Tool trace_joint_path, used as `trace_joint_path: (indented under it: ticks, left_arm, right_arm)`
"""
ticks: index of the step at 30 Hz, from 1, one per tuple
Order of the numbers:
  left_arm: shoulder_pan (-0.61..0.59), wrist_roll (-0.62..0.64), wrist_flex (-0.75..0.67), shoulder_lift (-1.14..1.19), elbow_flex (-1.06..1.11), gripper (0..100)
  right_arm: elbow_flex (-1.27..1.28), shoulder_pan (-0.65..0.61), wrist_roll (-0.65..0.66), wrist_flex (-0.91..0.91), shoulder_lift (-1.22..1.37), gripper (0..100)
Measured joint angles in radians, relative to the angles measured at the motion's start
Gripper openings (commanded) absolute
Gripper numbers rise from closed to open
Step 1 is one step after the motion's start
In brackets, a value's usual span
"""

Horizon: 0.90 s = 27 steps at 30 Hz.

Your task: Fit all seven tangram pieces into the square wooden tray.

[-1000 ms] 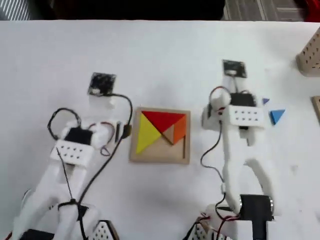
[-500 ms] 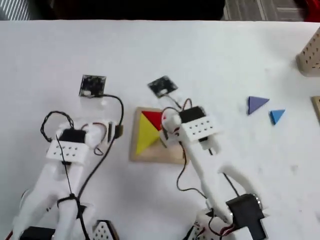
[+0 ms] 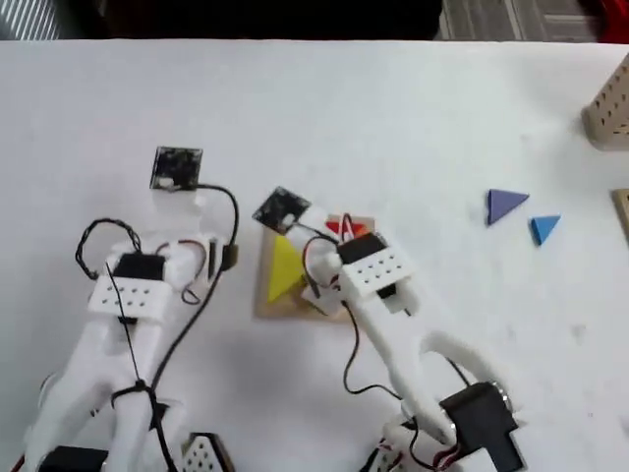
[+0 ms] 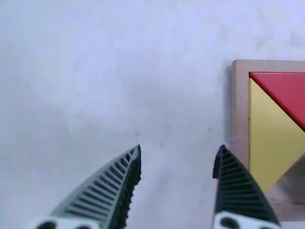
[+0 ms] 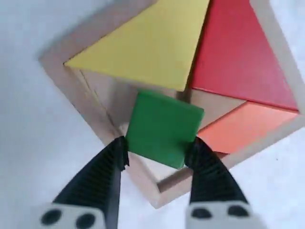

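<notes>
Your right claw (image 5: 157, 148) grips a green square (image 5: 163, 128) by two opposite edges over the wooden tray (image 4: 240, 105), near the yellow triangle (image 5: 152, 43) inside. Your left claw (image 4: 180, 149) hangs open, empty, beside the tray.

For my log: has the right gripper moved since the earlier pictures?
Yes. The right gripper, shut on the green square piece, went from near the blue triangle to over the square wooden tray.

Unfilled tray (image 5: 78, 95) corner beside yellow triangle (image 5: 152, 43)
</notes>
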Motion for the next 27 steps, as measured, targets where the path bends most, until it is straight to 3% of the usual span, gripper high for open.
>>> trace_joint_path:
  ticks: [9, 17, 27]
  left_arm:
    - [0.000, 0.000, 0.000, 0.000, 0.000, 26]
    - [0.000, 0.000, 0.000, 0.000, 0.000, 26]
    - [0.000, 0.000, 0.000, 0.000, 0.000, 26]
  right_arm:
    - [0.064, -0.002, 0.040, -0.112, 0.000, 2.1]
    - [0.089, -0.011, 0.041, -0.138, 0.000, 18.6]
    - [0.072, -0.011, 0.025, -0.103, 0.000, 19.3]
